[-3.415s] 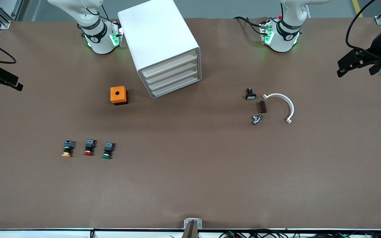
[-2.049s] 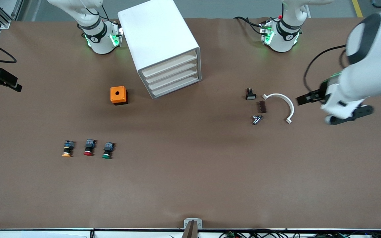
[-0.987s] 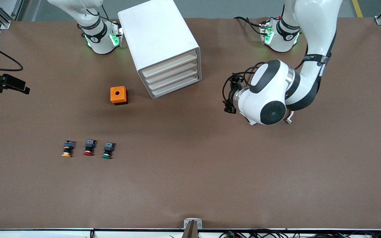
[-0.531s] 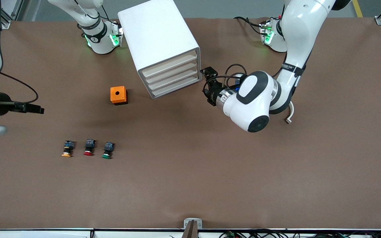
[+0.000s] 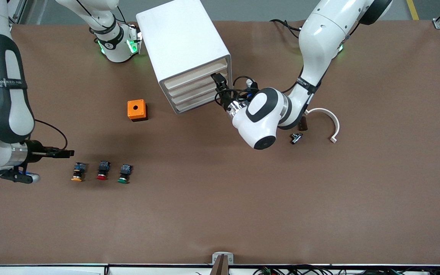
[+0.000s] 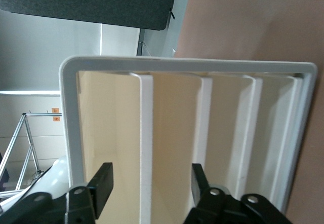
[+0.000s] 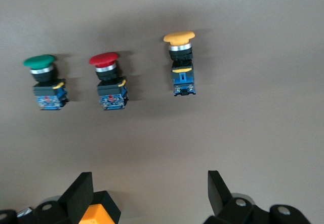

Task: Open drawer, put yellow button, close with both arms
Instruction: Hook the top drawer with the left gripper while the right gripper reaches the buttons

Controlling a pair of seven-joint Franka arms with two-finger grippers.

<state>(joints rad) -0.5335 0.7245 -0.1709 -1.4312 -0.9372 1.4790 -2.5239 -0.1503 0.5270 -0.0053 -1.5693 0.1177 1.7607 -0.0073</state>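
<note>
Toward the right arm's end of the table, the yellow button lies on its side, first in a row with the red button and the green button, all nearer the front camera than the orange box. I judge it light, rigid and prone to roll on its rounded cap; the squarish black body and blue rear block offer flat sides, so I would pinch there, not on the smooth cap. My right gripper hangs just beside it, toward the table's end edge, with its jaws wide and empty.

Up by the table's edge where the bases stand, the white cabinet sits angled, and its top drawer looks closed. It should slide stiffly and needs a hold on the thin front lip. My left gripper is at that front, its fingers straddling a drawer lip, part-way apart and not yet clamped, as far as I can tell.
</note>
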